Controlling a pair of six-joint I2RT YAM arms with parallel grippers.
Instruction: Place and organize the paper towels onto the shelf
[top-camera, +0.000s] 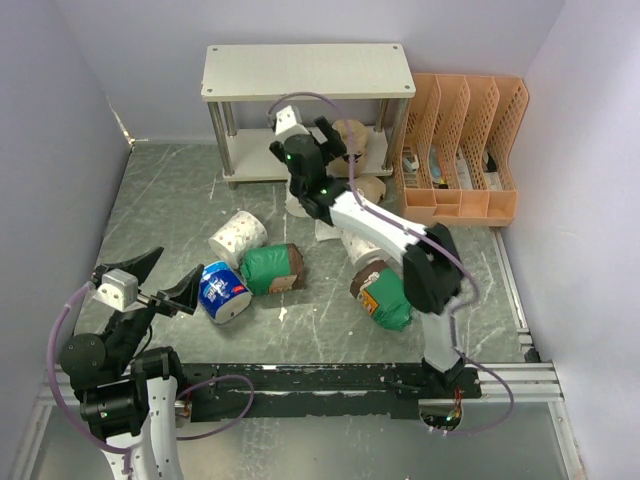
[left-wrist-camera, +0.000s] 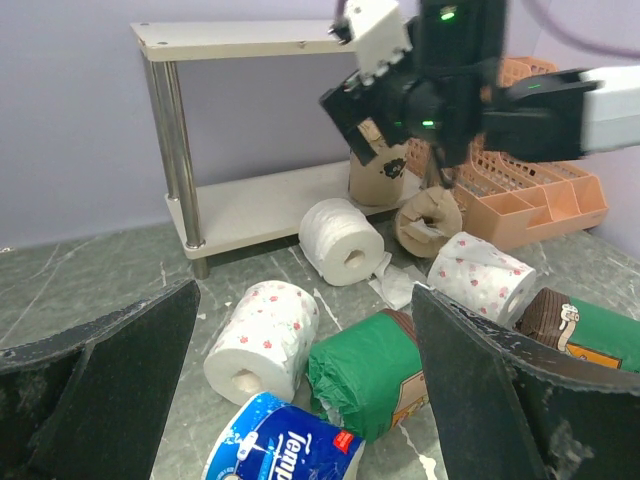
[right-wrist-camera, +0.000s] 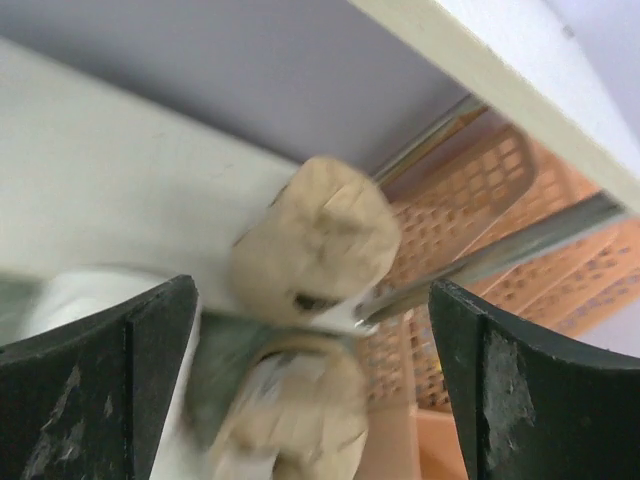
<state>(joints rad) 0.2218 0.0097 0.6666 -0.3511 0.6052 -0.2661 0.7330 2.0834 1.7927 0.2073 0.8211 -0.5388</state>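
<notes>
Shelf (top-camera: 308, 72): whitish-beige boards, silver legs. On it: tan roll (right-wrist-camera: 315, 240). Before it: white red-flecked roll (top-camera: 237, 237), green-wrapped roll (top-camera: 265, 268), blue-white roll (top-camera: 224, 291).

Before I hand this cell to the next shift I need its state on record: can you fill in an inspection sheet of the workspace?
Surface: grey marbled table; loose sheet by the plain white roll.
Job's things: shelf holds one tan roll on its lower board. On the table: second tan roll, two patterned rolls, two green-wrapped rolls, blue-white roll.
Clutter: orange file organizer, right of the shelf.
Grippers: left gripper open, holding nothing; right gripper open at the lower board, fingers short of the tan roll, not touching.
Cables: purple cables loop off both arms.
Surroundings: lavender walls; nothing else seen.
</notes>
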